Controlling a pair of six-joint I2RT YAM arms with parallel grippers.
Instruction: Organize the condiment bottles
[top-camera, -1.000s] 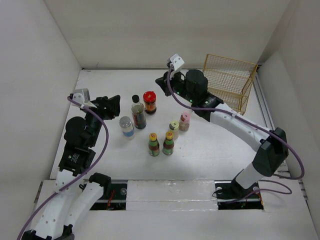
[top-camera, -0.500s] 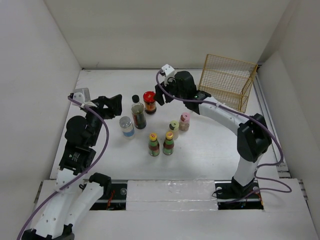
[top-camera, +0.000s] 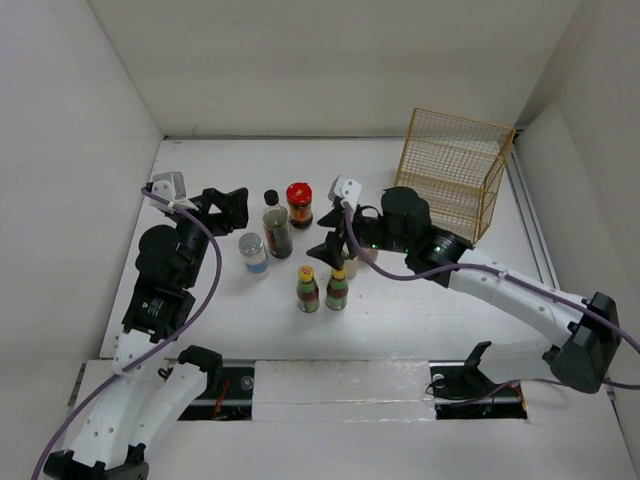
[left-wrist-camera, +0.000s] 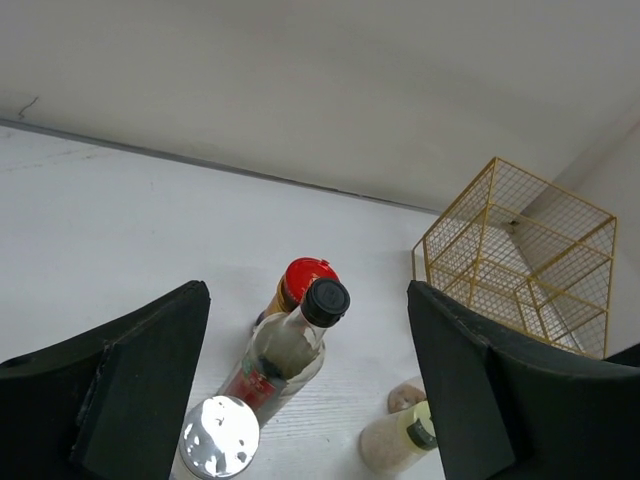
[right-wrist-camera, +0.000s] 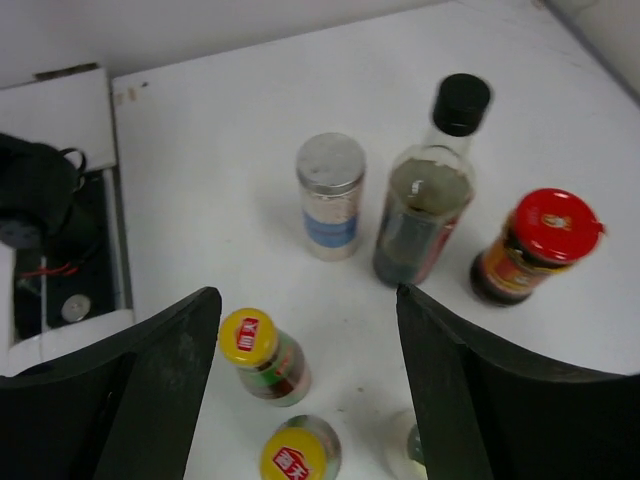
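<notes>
We hold our right pincer (top-camera: 335, 252) wide open, empty, above the two yellow-capped bottles (top-camera: 307, 290) on the surface (top-camera: 200, 160), apparently to pick one; our left pincer (top-camera: 228, 205), equally spread and empty, faces the tall bottle (top-camera: 277, 228).

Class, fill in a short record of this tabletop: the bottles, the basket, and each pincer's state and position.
far pair: tall black-capped bottle with red-lidded jar to its right
left of cluster: silver-lidded blue-labelled jar
near pair: yellow-capped green-labelled bottles, upright, side by side
shakers: yellow-capped shaker and pink-capped shaker, partly hidden by the right pincer in the top view
basket: gold wire basket, far right, apart from the bottles
left pincer: open, holding nothing, facing the tall bottle
right pincer: open, holding nothing, above the cluster
</notes>
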